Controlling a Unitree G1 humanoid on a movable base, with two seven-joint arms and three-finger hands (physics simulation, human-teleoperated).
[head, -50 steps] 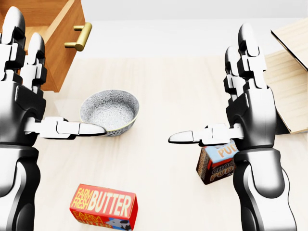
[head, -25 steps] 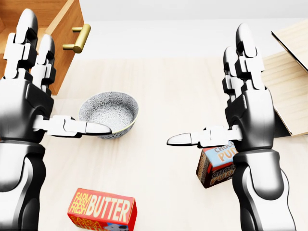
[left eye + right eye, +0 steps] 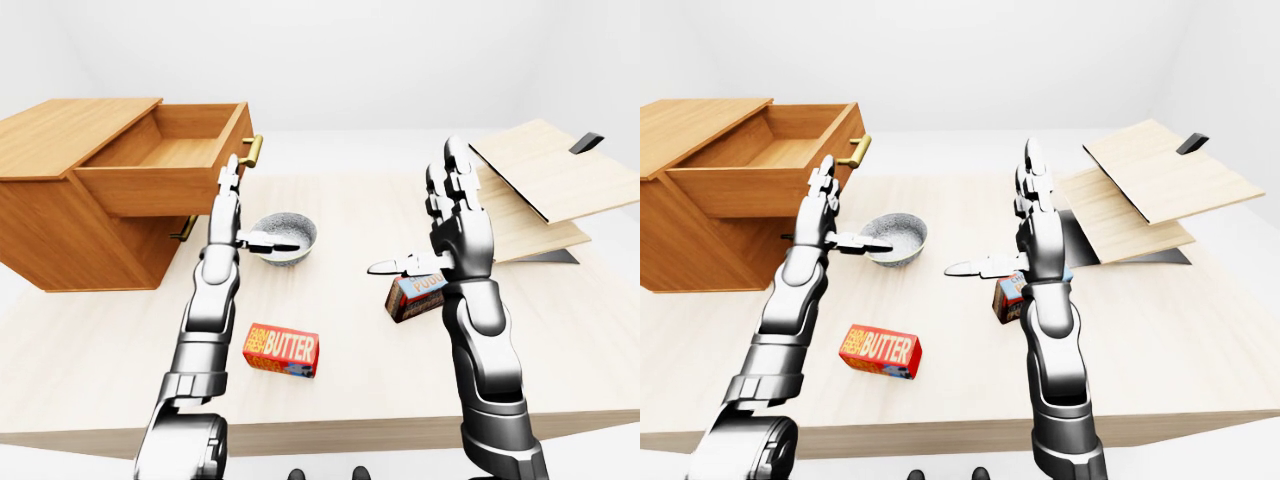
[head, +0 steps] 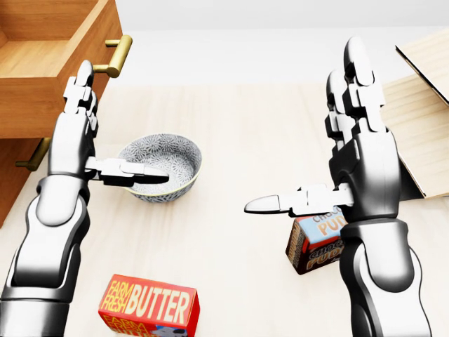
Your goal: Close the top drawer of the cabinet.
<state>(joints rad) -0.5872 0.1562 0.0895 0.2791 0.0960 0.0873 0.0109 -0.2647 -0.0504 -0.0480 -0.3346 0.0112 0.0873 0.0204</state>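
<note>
The wooden cabinet (image 3: 70,215) stands at the left of the table. Its top drawer (image 3: 160,165) is pulled out toward the right, with its brass handle (image 4: 116,55) on the drawer front (image 4: 90,67). My left hand (image 4: 112,130) is open, fingers upright just before the drawer front and below the handle, thumb reaching over the bowl; I cannot tell whether it touches the drawer. My right hand (image 4: 302,126) is open and empty, held upright over the middle right of the table.
A patterned bowl (image 4: 172,158) sits right of the cabinet. A red butter box (image 4: 151,305) lies low in the head view. A pudding box (image 4: 312,242) stands under my right wrist. Wooden boards (image 3: 540,180) lie stacked at the right. The lower drawer's handle (image 4: 34,156) shows.
My left hand has moved away from the camera and toward the drawer front, so more of the cabinet shows. My right hand has stayed still.
</note>
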